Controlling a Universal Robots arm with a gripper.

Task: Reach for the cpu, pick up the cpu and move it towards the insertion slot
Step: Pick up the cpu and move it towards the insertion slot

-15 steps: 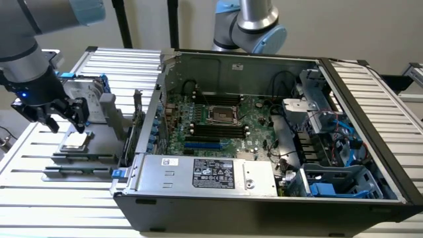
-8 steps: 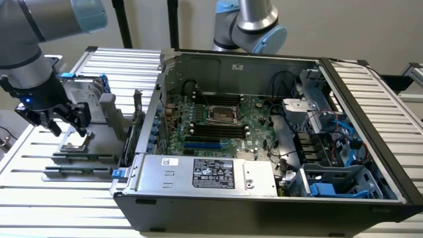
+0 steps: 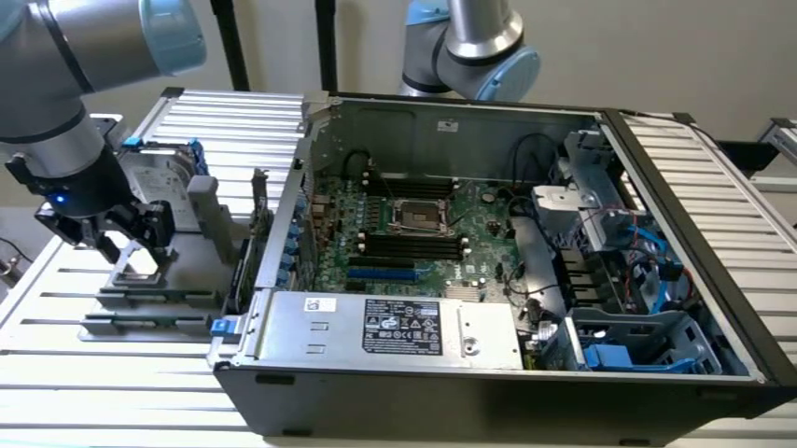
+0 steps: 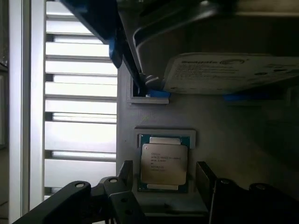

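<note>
Straddling the cpu [image 4: 164, 162], claw [image 4: 164, 173] (spread wide)

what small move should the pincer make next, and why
Probably close gently. The open pincer straddles the small square silvery-grey cpu, which lies flat in its grey holder, with a gap left on each side.

A table [image 3: 75, 373] of pale metal slats with dark gaps between them carries everything. An open black computer case [image 3: 498, 401] lies on its side on the slats. It takes up the middle and the exterior view's right, with its near wall close to the table's near edge. Just beside the case, on the exterior view's left, a grey holder block [image 3: 149, 299] rests flat on the slats. Bare slats show at the far left, along the right and at the near left corner.
</note>
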